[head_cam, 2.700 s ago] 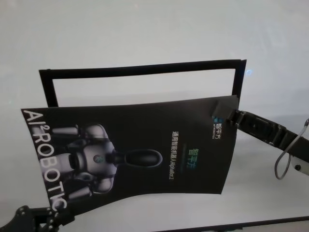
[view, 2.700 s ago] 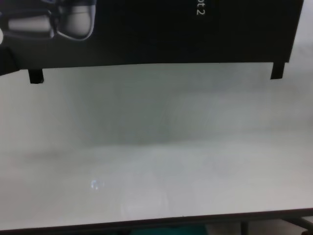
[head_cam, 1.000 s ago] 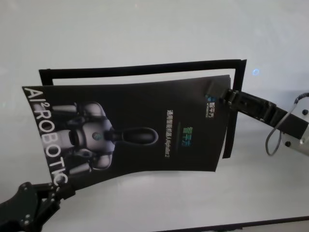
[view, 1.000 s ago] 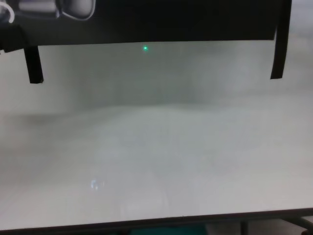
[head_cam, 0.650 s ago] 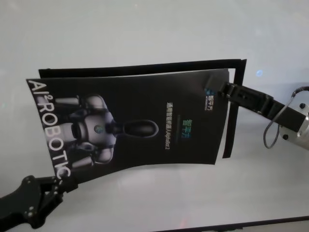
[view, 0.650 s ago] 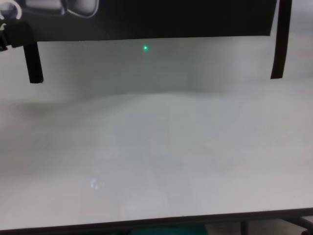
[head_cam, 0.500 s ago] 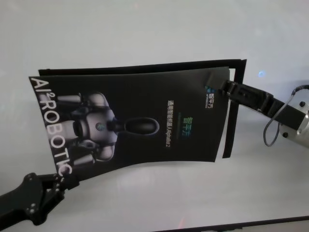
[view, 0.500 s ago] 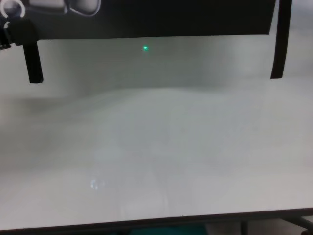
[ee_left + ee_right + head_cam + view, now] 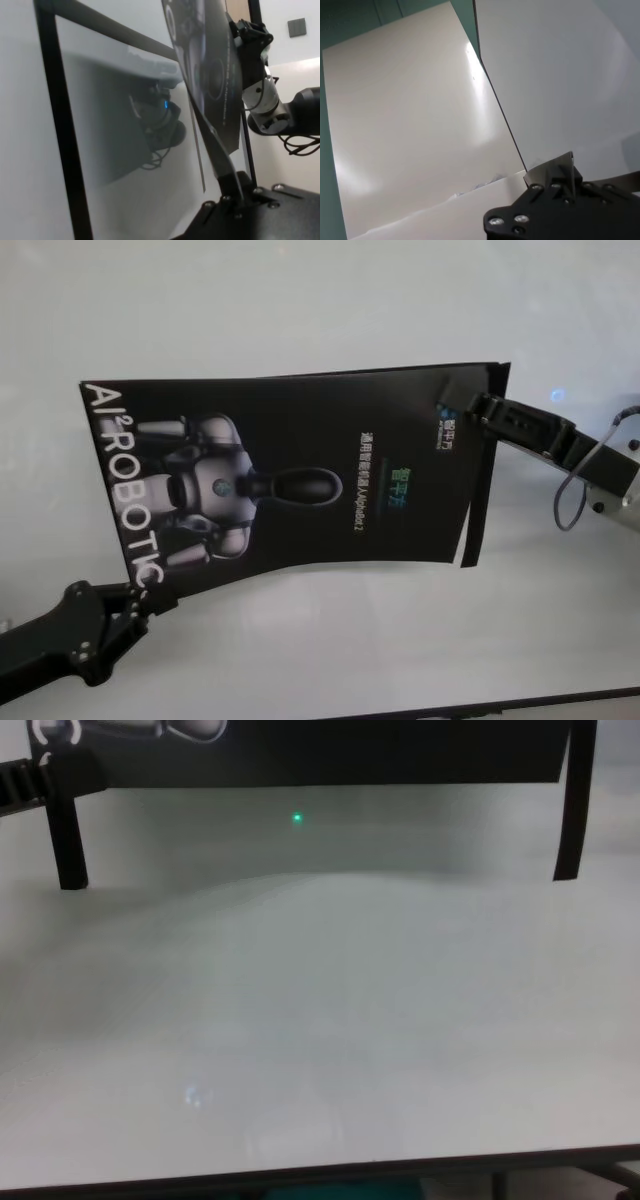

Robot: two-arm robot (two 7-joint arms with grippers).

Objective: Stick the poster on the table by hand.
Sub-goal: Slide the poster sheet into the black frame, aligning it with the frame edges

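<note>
Above the white table (image 9: 300, 300), the black poster (image 9: 300, 470) hangs between the left gripper (image 9: 135, 605), pinching its near-left corner, and the right gripper (image 9: 470, 405), pinching its far-right corner, apparently mid-placement and next needing lowering flat inside the black tape frame (image 9: 66, 840).

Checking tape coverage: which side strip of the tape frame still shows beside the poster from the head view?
The right-hand tape strip, running down beside the poster under the right tool. The left strip is hidden.
</note>
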